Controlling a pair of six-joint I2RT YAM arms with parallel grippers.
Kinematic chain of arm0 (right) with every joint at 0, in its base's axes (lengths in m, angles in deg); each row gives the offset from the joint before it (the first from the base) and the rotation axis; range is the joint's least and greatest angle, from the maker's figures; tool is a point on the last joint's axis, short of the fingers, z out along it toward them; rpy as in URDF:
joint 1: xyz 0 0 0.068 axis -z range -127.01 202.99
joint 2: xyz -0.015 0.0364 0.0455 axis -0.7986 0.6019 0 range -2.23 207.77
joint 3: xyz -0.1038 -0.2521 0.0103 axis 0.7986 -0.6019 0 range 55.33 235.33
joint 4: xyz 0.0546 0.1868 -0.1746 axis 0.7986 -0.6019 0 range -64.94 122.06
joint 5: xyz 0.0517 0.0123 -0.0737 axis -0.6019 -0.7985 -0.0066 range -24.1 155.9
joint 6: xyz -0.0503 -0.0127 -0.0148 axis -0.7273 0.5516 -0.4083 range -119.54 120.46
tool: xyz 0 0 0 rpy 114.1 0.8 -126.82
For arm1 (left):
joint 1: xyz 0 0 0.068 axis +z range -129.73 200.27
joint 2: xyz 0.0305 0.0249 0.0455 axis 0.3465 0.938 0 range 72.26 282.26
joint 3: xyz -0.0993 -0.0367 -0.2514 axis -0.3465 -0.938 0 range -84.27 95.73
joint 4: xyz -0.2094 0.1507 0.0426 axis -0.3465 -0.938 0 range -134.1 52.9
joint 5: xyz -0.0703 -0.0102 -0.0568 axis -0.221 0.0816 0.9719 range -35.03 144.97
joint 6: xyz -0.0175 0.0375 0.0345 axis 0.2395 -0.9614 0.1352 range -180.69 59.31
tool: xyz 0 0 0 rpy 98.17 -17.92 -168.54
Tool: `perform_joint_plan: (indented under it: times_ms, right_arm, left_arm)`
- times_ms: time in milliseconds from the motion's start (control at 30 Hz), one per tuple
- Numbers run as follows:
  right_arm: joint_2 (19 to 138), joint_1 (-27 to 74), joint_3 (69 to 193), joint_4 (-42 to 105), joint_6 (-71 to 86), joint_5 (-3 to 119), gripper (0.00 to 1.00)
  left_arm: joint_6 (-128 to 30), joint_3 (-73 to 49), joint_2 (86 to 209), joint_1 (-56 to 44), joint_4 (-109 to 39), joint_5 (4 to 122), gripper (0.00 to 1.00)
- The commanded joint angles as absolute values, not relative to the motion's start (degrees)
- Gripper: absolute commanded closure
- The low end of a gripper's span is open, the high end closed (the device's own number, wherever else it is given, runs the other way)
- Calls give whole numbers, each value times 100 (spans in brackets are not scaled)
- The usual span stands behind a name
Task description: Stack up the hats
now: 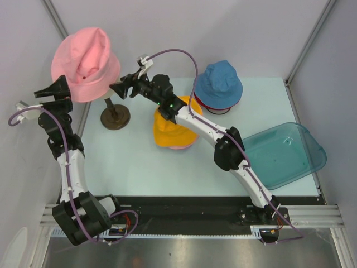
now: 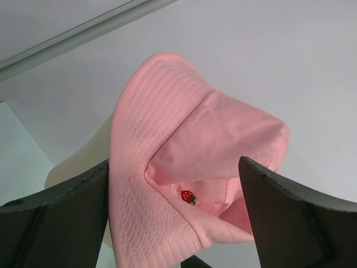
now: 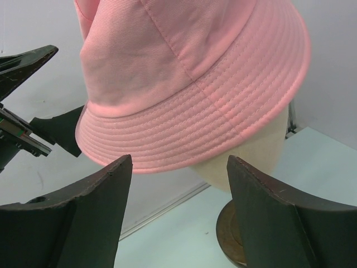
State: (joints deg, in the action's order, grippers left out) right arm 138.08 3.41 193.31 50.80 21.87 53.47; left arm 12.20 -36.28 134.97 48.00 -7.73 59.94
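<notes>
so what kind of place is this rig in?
Probably a lab robot cell: plain white walls on a metal frame, left arm and right arm bolted to a rail, pink hat staged on a dummy head.

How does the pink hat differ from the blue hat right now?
The pink hat sits high on the mannequin head, its crown creased; the blue hat sits low on a red hat, its crown rounded. Both are soft brimmed bucket hats.
</notes>
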Motion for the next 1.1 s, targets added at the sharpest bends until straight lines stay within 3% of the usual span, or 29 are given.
perform_joint_plan:
  times_ms: [0, 100, 567, 733, 1067]
  right_arm:
    - [13734, 421, 19455, 5359, 2252, 5307, 26]
    - [13655, 456, 19342, 5403, 2234, 5368, 26]
    - [13330, 536, 18796, 5658, 2357, 5131, 26]
    - [13602, 562, 19217, 5632, 2462, 5105, 26]
    - [14112, 571, 19859, 5544, 2559, 5201, 26]
  left_arm:
    - [919, -3479, 13246, 4796, -1246, 6209, 5]
    - [630, -3523, 13018, 4796, -1327, 6271, 0]
    - [-66, -3409, 12587, 4796, -2426, 6095, 0]
    - [259, -3610, 12710, 4787, -1917, 6490, 7]
    - [5, -3725, 12701, 4225, -1969, 6552, 2]
